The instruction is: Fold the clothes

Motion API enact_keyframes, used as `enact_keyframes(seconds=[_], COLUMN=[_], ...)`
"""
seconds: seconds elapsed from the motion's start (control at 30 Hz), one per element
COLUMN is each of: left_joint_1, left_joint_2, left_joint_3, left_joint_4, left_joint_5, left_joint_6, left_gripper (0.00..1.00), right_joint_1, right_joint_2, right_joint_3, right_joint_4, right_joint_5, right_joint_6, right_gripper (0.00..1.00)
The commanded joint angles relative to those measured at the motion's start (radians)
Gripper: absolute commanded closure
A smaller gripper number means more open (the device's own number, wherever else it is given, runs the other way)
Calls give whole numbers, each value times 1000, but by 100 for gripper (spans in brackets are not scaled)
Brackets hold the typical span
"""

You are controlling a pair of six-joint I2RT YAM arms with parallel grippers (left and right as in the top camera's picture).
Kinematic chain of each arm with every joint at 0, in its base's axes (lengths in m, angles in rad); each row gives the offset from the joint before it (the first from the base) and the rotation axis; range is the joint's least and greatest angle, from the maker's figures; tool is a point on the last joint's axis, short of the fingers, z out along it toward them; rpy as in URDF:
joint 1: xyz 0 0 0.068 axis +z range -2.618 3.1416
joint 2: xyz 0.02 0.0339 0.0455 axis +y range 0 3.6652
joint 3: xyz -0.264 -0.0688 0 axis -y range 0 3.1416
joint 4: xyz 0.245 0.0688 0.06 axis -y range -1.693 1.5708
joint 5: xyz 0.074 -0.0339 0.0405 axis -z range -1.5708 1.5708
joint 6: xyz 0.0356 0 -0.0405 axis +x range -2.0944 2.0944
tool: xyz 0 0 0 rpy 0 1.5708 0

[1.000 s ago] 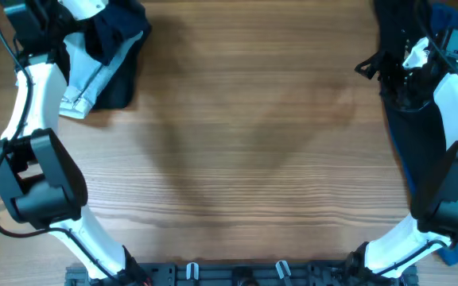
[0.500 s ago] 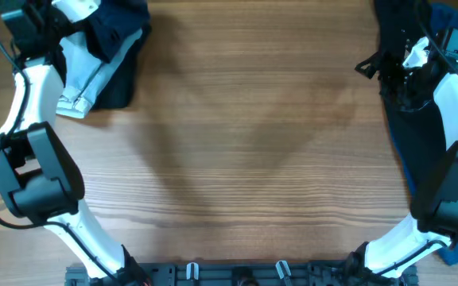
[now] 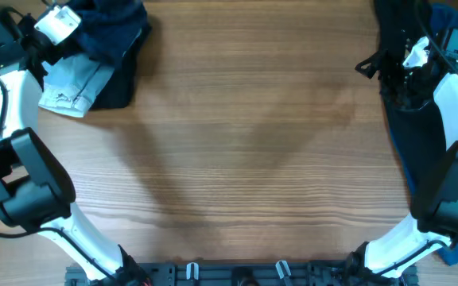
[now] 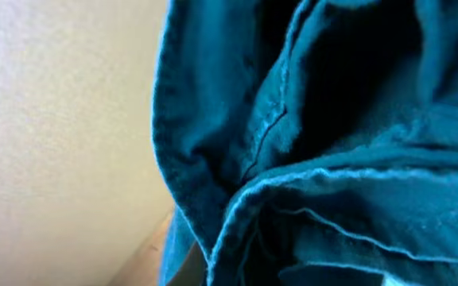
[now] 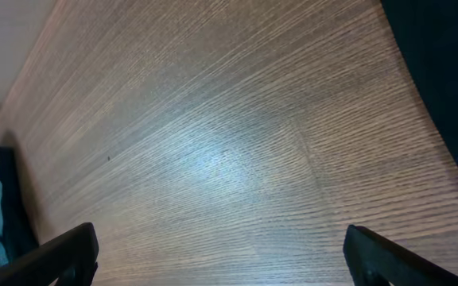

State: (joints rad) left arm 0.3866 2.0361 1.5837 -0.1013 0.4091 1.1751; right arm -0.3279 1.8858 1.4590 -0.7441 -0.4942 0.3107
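The clothes (image 3: 114,32) are heaped at the far-left corner of the table (image 3: 245,143), navy over pale denim (image 3: 70,83). My left gripper (image 3: 70,24) is in that heap, jaws together; I cannot tell if fabric is pinched. My right gripper (image 5: 219,238) hangs with jaws wide apart over bare wood, beside a dark garment (image 3: 408,127).

Left arm (image 3: 6,99) and right arm (image 3: 456,99): white links, black joints, thin black cables; right gripper (image 5: 221,238) black-fingered
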Motion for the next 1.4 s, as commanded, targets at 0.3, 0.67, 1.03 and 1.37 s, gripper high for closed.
enact_keyframes(seconds=[0.3, 0.67, 1.03, 1.37], left_joint_1=[10, -5, -137, -122], left_joint_2=[-92, -105, -148, -127], left_joint_3=[8, 8, 42, 414], left_joint_4=[-308, -699, -1129, -840], left_joint_5=[-21, 197, 486, 212], left_joint_6=[-9, -713, -713, -996], left_gripper=[44, 0, 0, 0], right_joint_1=[3, 3, 3, 48], right_joint_2=[5, 5, 5, 5], right_joint_3=[0, 0, -1, -1], right_joint_4=[10, 48, 44, 25], right_joint_5=[-31, -31, -18, -19], right_joint_6=[6, 6, -50, -49], right_gripper=[0, 1, 0, 0])
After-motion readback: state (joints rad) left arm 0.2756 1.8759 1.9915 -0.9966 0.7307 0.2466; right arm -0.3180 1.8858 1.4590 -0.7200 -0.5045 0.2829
